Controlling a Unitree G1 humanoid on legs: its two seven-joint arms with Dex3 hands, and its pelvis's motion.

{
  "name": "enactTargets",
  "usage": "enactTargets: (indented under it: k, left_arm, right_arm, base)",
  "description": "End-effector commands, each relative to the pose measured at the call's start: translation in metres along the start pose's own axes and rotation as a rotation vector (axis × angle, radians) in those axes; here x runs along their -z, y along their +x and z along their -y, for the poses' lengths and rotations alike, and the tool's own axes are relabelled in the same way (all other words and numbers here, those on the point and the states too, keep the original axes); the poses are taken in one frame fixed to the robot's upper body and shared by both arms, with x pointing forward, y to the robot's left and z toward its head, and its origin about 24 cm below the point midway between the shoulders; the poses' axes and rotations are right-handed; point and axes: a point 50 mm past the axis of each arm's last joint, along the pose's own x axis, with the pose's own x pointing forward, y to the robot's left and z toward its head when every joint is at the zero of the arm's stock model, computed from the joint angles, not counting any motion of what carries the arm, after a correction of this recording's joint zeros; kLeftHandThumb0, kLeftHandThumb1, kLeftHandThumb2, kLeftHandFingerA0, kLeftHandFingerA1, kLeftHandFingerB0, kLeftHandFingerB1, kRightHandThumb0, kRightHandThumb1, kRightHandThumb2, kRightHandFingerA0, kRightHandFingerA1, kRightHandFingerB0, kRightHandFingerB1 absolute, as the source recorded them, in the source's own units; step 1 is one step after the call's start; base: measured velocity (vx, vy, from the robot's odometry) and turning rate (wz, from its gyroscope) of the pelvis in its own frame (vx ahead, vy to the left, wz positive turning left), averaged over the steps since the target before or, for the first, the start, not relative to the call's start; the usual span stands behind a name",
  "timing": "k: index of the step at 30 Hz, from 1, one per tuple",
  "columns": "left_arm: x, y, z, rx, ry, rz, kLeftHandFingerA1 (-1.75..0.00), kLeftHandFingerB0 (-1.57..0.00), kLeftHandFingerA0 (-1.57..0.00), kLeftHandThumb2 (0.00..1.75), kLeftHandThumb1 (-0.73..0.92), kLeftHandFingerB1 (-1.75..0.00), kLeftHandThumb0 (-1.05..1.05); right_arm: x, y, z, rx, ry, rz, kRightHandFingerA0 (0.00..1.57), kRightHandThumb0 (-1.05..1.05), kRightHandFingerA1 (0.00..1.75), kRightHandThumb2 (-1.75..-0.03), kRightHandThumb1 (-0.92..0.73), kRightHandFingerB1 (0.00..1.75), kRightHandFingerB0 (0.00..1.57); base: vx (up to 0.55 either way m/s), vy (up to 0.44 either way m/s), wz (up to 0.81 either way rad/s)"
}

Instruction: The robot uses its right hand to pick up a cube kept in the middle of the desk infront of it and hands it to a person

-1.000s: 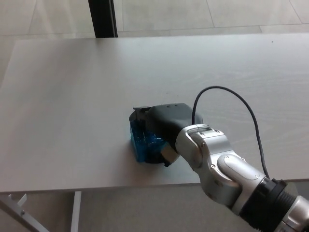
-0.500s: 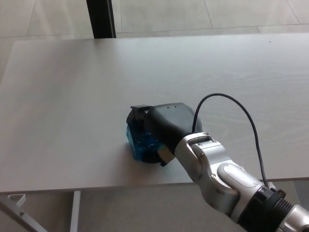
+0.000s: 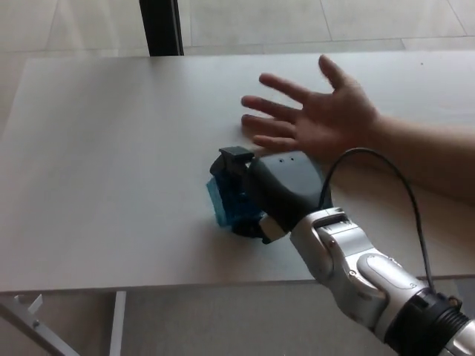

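Note:
A translucent blue cube [image 3: 226,208] sits in my right hand [image 3: 267,191], whose black fingers are closed around it just above the pale desk [image 3: 104,148] near its front edge. Only the cube's left face shows; the rest is hidden by the hand. A person's open hand [image 3: 319,119] reaches in from the right, palm up, just behind and above my hand, not touching the cube. My silver right forearm [image 3: 356,263] comes up from the lower right with a black cable [image 3: 404,185] looping over it. My left hand does not show.
A dark post [image 3: 161,27] stands behind the desk's far edge at the upper left. Part of the desk's white frame [image 3: 30,319] shows below the front edge at the lower left, over a light tiled floor.
A person's open hand has come in from the right behind my right hand. My right hand, still closed on the cube, has shifted slightly right and up.

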Motion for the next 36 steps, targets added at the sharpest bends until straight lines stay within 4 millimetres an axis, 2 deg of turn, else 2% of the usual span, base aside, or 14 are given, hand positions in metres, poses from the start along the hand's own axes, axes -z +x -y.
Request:
enactTargets:
  k: [1, 4, 9, 11, 12, 14, 15, 17, 18, 20, 23, 26, 30, 36]
  left_arm:
    - [-0.001, -0.002, -0.008, -0.022, 0.015, 0.015, -1.04, -0.41, -0.57, 0.63, 0.72, -0.96, -0.80]
    - [0.001, -0.002, -0.009, -0.027, -0.009, 0.001, -1.02, -0.40, -0.56, 0.63, 0.71, -0.95, -0.77]
    - [0.004, -0.004, -0.011, -0.031, -0.012, 0.003, -1.05, -0.41, -0.58, 0.63, 0.72, -0.96, -0.79]
    - [0.004, -0.004, -0.013, -0.043, 0.003, 0.002, -1.05, -0.42, -0.58, 0.63, 0.72, -0.96, -0.77]
    - [0.005, -0.004, -0.013, -0.046, -0.011, -0.001, -1.05, -0.42, -0.58, 0.63, 0.72, -0.96, -0.77]
    - [0.005, -0.004, -0.013, -0.052, -0.003, -0.007, -1.01, -0.40, -0.57, 0.63, 0.73, -0.93, -0.75]
    - [0.004, -0.004, -0.013, -0.052, 0.001, -0.005, -1.03, -0.39, -0.58, 0.63, 0.73, -0.93, -0.75]
    - [0.004, -0.004, -0.013, -0.049, 0.011, -0.002, -1.02, -0.38, -0.56, 0.64, 0.74, -0.92, -0.74]
    - [0.004, -0.004, -0.013, -0.046, 0.016, -0.002, -1.04, -0.40, -0.56, 0.64, 0.74, -0.95, -0.77]
    - [0.005, -0.004, -0.013, -0.040, 0.017, -0.004, -1.05, -0.41, -0.55, 0.64, 0.74, -0.96, -0.78]
    - [0.010, -0.005, -0.013, -0.043, 0.001, -0.014, -1.03, -0.39, -0.58, 0.63, 0.73, -0.94, -0.77]
    - [0.012, -0.005, -0.012, -0.045, 0.001, -0.023, -1.01, -0.39, -0.59, 0.63, 0.74, -0.92, -0.75]
    - [0.011, -0.005, -0.010, -0.039, 0.007, -0.016, -1.02, -0.39, -0.56, 0.64, 0.74, -0.93, -0.75]
    - [0.011, -0.004, -0.006, -0.023, -0.003, -0.006, -1.01, -0.39, -0.57, 0.64, 0.73, -0.93, -0.77]
  right_arm:
    - [0.002, 0.009, 0.039, 0.197, -0.016, 0.115, 0.83, -0.22, 1.62, -0.79, -0.62, 1.04, 0.85]
    - [-0.003, 0.016, 0.065, 0.243, -0.011, 0.142, 0.87, -0.17, 1.53, -1.00, -0.52, 1.07, 0.89]
    - [-0.004, 0.029, 0.114, 0.350, -0.035, 0.165, 0.89, -0.18, 1.40, -0.78, -0.56, 0.83, 0.92]
    - [-0.001, 0.036, 0.146, 0.418, -0.053, 0.175, 0.85, -0.21, 1.54, -0.77, -0.59, 0.90, 0.89]
    - [-0.001, 0.037, 0.150, 0.427, -0.055, 0.174, 0.85, -0.21, 1.54, -0.77, -0.59, 0.90, 0.89]
    - [0.004, 0.040, 0.175, 0.450, -0.049, 0.152, 0.89, -0.20, 1.40, -0.77, -0.58, 0.83, 0.90]
    - [0.007, 0.042, 0.182, 0.441, -0.059, 0.130, 0.85, -0.24, 1.45, -0.70, -0.61, 0.77, 0.89]
    - [0.009, 0.043, 0.186, 0.450, -0.062, 0.124, 0.88, -0.25, 1.52, -0.75, -0.61, 0.79, 0.91]
    - [0.012, 0.044, 0.186, 0.454, -0.069, 0.115, 0.95, -0.24, 1.55, -0.76, -0.58, 0.77, 0.93]
    - [0.023, 0.047, 0.181, 0.439, -0.092, 0.076, 0.90, -0.24, 1.45, -0.69, -0.59, 0.75, 0.92]
    - [0.037, 0.049, 0.170, 0.381, -0.163, 0.014, 0.86, -0.32, 1.50, -0.57, -0.59, 0.72, 0.90]
    - [0.045, 0.050, 0.162, 0.364, -0.153, -0.009, 0.86, -0.31, 1.58, -0.60, -0.53, 0.65, 0.91]
    - [0.055, 0.052, 0.143, 0.295, -0.141, -0.056, 0.89, -0.34, 1.55, -0.58, -0.59, 0.64, 0.90]
    - [0.062, 0.053, 0.097, 0.181, -0.087, -0.168, 0.93, -0.35, 1.65, -0.56, -0.55, 0.61, 0.89]
  base:
    - [0.00, 0.000, 0.00]
    - [0.00, 0.000, 0.00]
    - [0.00, 0.000, 0.00]
    - [0.00, 0.000, 0.00]
    - [0.00, 0.000, 0.00]
    - [0.00, 0.000, 0.00]
    - [0.00, 0.000, 0.00]
    - [0.00, 0.000, 0.00]
    - [0.00, 0.000, 0.00]
    - [0.00, 0.000, 0.00]
    - [0.00, 0.000, 0.00]
    - [0.00, 0.000, 0.00]
    - [0.00, 0.000, 0.00]
    - [0.00, 0.000, 0.00]
